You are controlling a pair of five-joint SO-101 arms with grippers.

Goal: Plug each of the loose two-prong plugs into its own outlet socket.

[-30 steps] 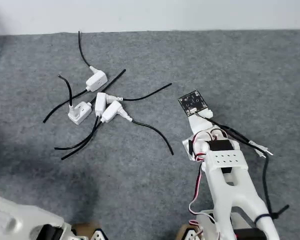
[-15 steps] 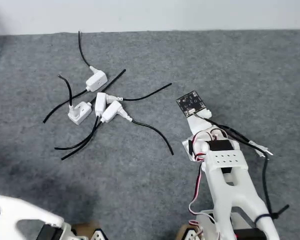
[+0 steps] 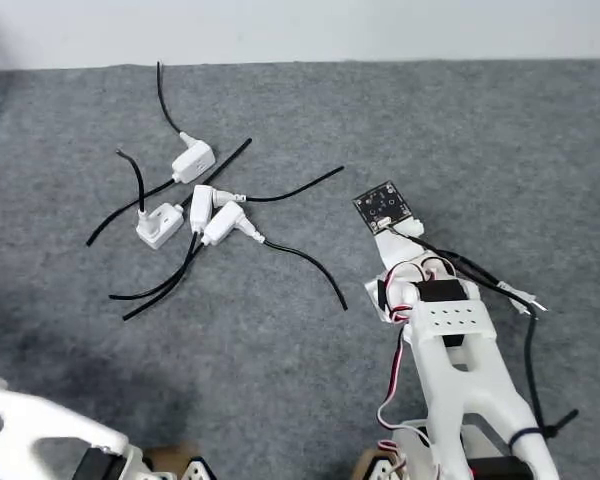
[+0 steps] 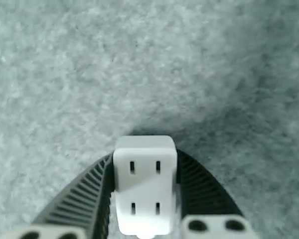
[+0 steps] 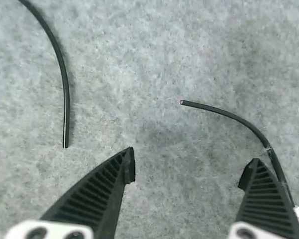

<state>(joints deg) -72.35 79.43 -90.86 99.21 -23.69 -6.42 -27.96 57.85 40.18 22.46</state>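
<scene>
Change over the last second: the left arm [image 3: 40, 435] at the near-left corner of the worktop [image 3: 500, 120] has swung a little. The right arm [image 3: 450, 330] nudged its wrist slightly left, then stopped. The plug cluster hasn't moved. My read: left is bringing its part into position and right has picked nothing, so no mating has started.

Left claw [image 4: 144, 158]: clamped on a white socket block [image 4: 144, 174], with ribbed black fingers tight on both flanks. The block is smooth moulded plastic, boxy with rounded corners, and shows two pairs of narrow slots on its face. It sits over bare carpet, and going by the arm, that is near the near-left corner.

Right claw [image 5: 190, 159]: spread wide and empty, over carpet about mid-worktop. Two loose cord ends lie ahead of it, the long curved cord [image 5: 64, 99] and the short cord [image 5: 224, 114]. Both are thin, black, round and limp; the short one shows a reddish dot at the cut.

Farther out, toward the far-left corner, are four white bodies on crossing black cords:
- an angled body [image 3: 193, 160], farthest
- a boxy body [image 3: 160, 224]
- two slim bodies [image 3: 201, 207], [image 3: 223, 223], side by side, seemingly touching

From above I can't tell which are plugs and which are sockets.

The carpet [image 3: 280, 380] is grey, short-pile and fuzzy — likely enough grip to keep parts from skating.
</scene>
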